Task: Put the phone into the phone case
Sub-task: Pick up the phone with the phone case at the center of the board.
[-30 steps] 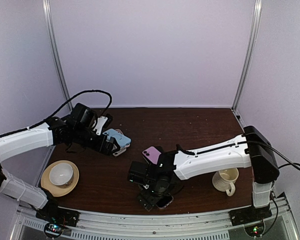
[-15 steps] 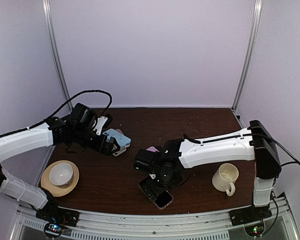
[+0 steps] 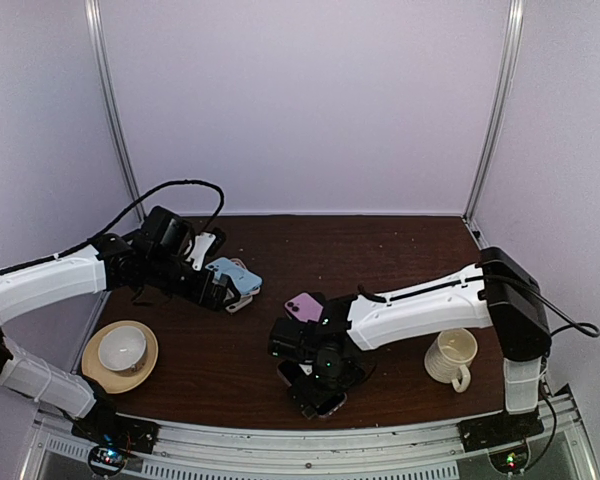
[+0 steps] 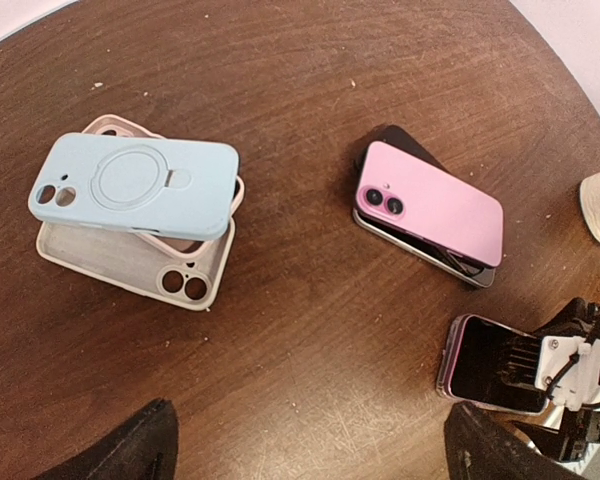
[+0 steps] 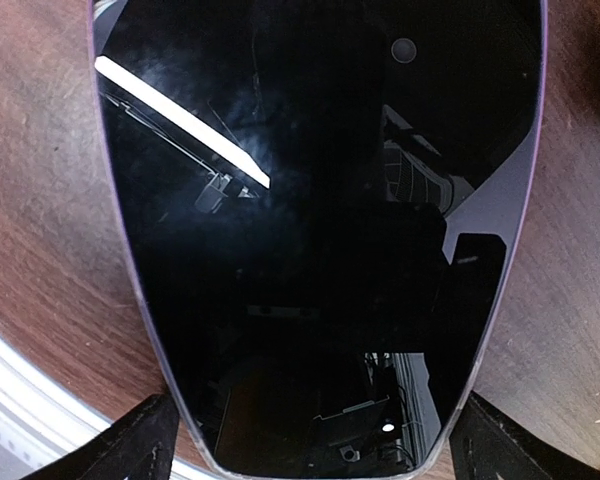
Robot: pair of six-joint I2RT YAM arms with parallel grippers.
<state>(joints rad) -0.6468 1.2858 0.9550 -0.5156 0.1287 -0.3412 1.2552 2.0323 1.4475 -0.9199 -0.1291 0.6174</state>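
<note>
A phone [image 5: 320, 200] with a black screen and a lilac rim lies face up on the table, also seen near the front edge [image 3: 323, 402]. My right gripper [image 5: 320, 445] hangs low over it, open, one finger either side of its near end [image 3: 325, 372]. A light blue phone case [image 4: 135, 185] lies stacked on a beige case [image 4: 130, 268] and a pink one, at the left [image 3: 235, 275]. My left gripper [image 4: 310, 455] hovers open above bare table beside that stack [image 3: 220, 292]. The lilac-rimmed phone [image 4: 485, 362] shows at the lower right of the left wrist view.
A pink phone [image 4: 430, 205] rests back up on a dark phone, mid-table [image 3: 302, 305]. A ribbed cream mug [image 3: 452, 358] stands at the right. A cup on a tan saucer [image 3: 120, 352] sits at the front left.
My right gripper opened wider off the phone, rose and drew back, then came down over it again. The phone stays flat on the table. The left arm has not moved.
</note>
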